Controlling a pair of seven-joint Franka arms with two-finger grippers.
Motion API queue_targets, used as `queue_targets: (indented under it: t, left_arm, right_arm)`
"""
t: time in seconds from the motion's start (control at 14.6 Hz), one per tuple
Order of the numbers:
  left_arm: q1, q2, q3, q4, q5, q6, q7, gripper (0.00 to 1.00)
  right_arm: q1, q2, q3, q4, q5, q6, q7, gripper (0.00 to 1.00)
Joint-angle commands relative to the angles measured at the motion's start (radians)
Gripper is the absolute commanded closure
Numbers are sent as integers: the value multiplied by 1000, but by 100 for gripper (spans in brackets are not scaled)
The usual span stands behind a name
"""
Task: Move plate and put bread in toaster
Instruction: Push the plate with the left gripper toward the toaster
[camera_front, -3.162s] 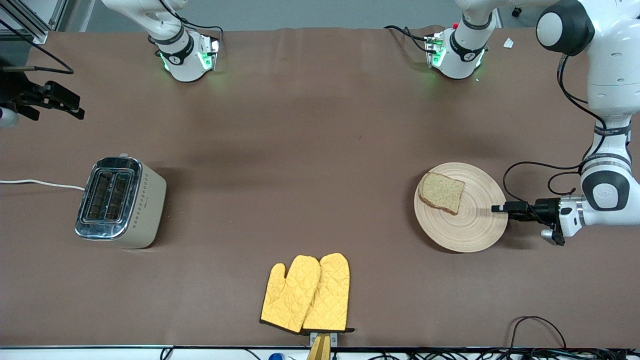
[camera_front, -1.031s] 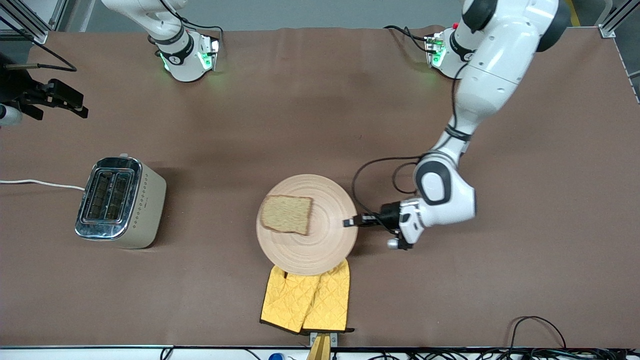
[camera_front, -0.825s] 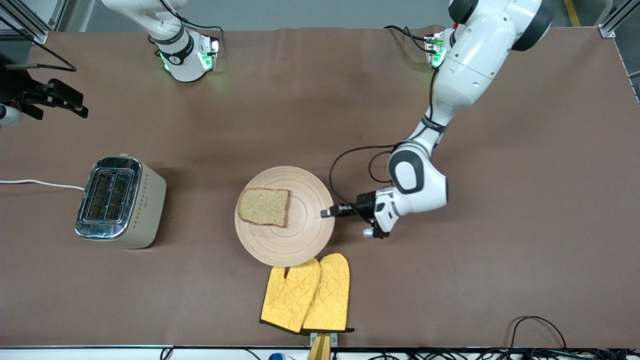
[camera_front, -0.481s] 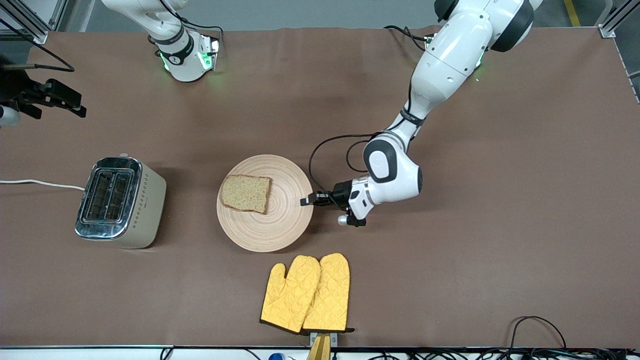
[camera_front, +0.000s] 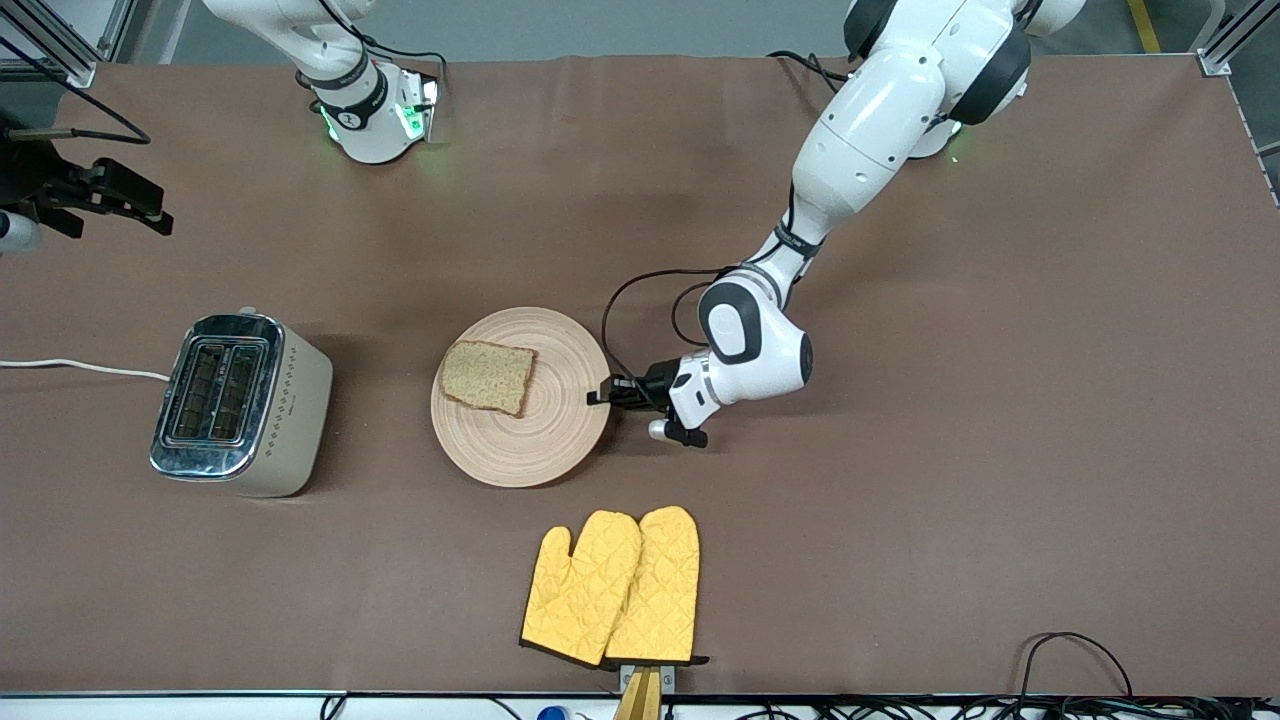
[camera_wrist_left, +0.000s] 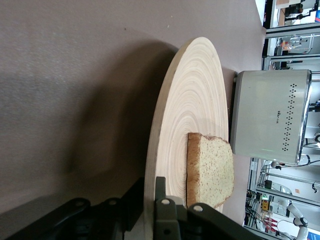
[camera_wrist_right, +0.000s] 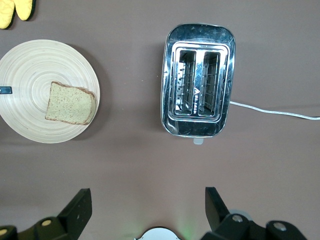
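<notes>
We see the large round light-beige wooden plate (camera_front: 520, 397) with its ring grooves near the middle of the brown table (camera_front: 950, 500), and on it the squarish slice of brown speckled wholegrain bread (camera_front: 488, 376), lying flat toward the plate's ten o'clock in the front view, on the half that faces the toaster. The left hand (camera_front: 600, 392) comes in low from the plate's three o'clock with its fingers pressed together on the plate's rim, one above and one beneath as the left wrist view suggests; we judge this edge grip lets the arm shift the plate with the slice riding on top. The bread thus sits well clear of the left hand, across about a third of the plate's width. The boxy cream toaster (camera_front: 240, 403) with its shiny chrome top and two open slots stands at the plate's nine o'clock, near it but apart, toward the right arm's end of the table, slots upward and its white cord (camera_front: 85, 367) trailing off at nine o'clock. We take it the plate sits close to the toaster so that the bread falls within the right arm's reach. The right hand (camera_wrist_right: 145, 212) waits high over the table beside the toaster, its fingers spread wide and empty. A pair of yellow quilted oven mitts (camera_front: 613, 587) lies at the plate's five o'clock, nearer the front camera, untouched.
</notes>
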Motion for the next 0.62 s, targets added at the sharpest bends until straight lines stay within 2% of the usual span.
queue_targets:
  t: [0.0, 0.07, 0.14, 0.21, 0.41, 0.55]
  left_arm:
    - [-13, 3, 1, 29, -38, 18, 18, 93]
    - [-8, 3, 1, 29, -36, 18, 18, 76]
    - [-7, 0, 1, 28, -33, 18, 16, 30]
    - [-5, -8, 4, 26, -24, 18, 16, 2]
    - [48, -49, 18, 8, 22, 10, 4, 0]
    - [105, -124, 18, -72, 97, 2, -49, 0]
  right_arm:
    - [4, 8, 4, -17, -10, 10, 16, 0]
    - [4, 17, 4, -20, -4, 25, 17, 0]
    - [4, 23, 4, -22, -3, 34, 19, 0]
    - [4, 38, 4, -23, -3, 36, 36, 0]
    - [9, 42, 6, -51, -3, 65, 53, 0]
    - [9, 43, 4, -60, -3, 68, 53, 0]
